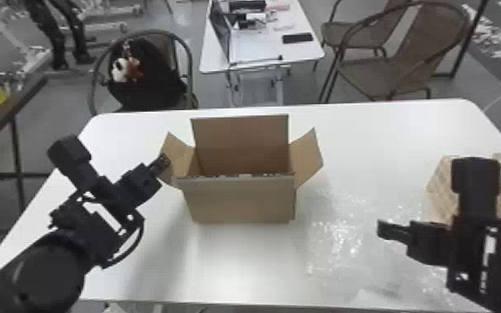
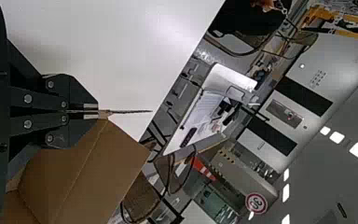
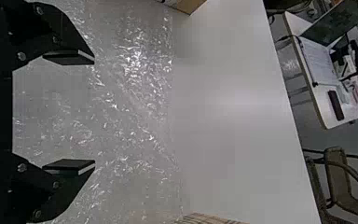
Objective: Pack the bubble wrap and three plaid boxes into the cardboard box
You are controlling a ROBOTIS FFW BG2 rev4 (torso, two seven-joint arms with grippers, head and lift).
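At the left side flap of the open cardboard box (image 1: 239, 204), my left gripper (image 1: 164, 161) is closed on the flap's edge; in the left wrist view the left gripper (image 2: 98, 112) pinches the cardboard flap (image 2: 103, 163). My right gripper (image 1: 380, 231) is over the clear bubble wrap (image 1: 337, 241), which lies flat on the table right of the box. Seen in the right wrist view, the right gripper (image 3: 94, 112) is open above the bubble wrap (image 3: 135, 98). Plaid boxes (image 1: 441, 187) sit at the table's right, partly hidden behind the right arm.
The white table (image 1: 378, 137) has open room behind and in front of the cardboard box. Beyond its far edge stand a chair with a black bag (image 1: 150, 83), a small table (image 1: 258, 54) and wicker chairs (image 1: 391, 75).
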